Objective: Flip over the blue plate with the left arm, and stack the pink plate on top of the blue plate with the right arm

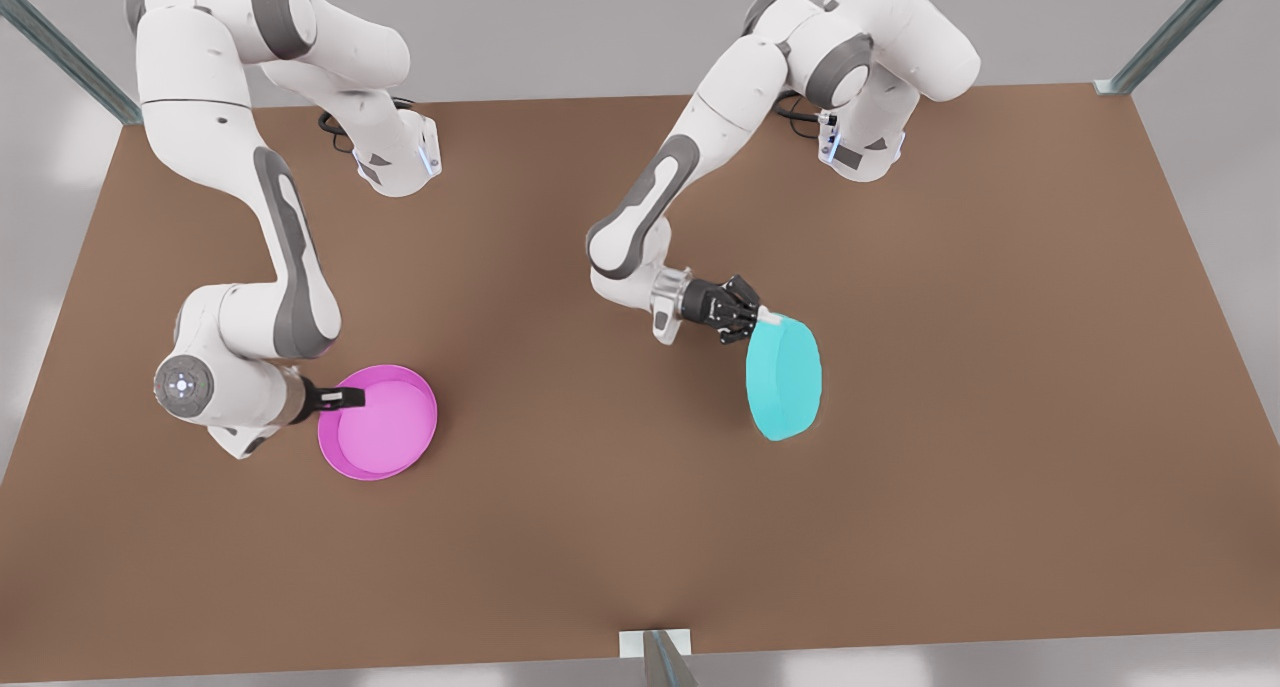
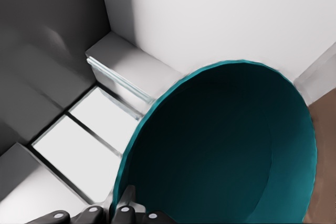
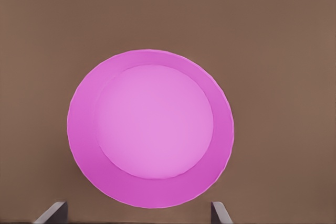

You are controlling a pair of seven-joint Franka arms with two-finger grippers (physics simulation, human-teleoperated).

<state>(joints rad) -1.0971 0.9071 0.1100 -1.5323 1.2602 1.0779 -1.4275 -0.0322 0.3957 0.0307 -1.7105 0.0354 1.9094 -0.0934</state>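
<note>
**A:** Where does each arm stand?

**B:** On the front view's right, the left gripper (image 1: 752, 313) is clamped on the rim of the blue plate (image 1: 785, 379), which is lifted and tipped up on edge above the brown worktop (image 1: 620, 487). In the left wrist view the plate's dark hollow side (image 2: 226, 150) faces the camera, with the gripper's fingers (image 2: 126, 203) pinching its rim.

**A:** And the other arm?

**B:** On the front view's left, the right gripper (image 1: 345, 398) hovers at the edge of the pink plate (image 1: 380, 422), which lies flat on the worktop, open side up. In the right wrist view its fingertips (image 3: 52, 214) are spread wide apart, holding nothing, the plate (image 3: 152, 129) centred beyond them.

**A:** Which step is this?

**B:** Seemingly mid-flip. The blue plate looks about half turned. Next, the left arm would need to finish the rotation, set the plate face up and let go, before the right arm grasps the pink rim.
</note>
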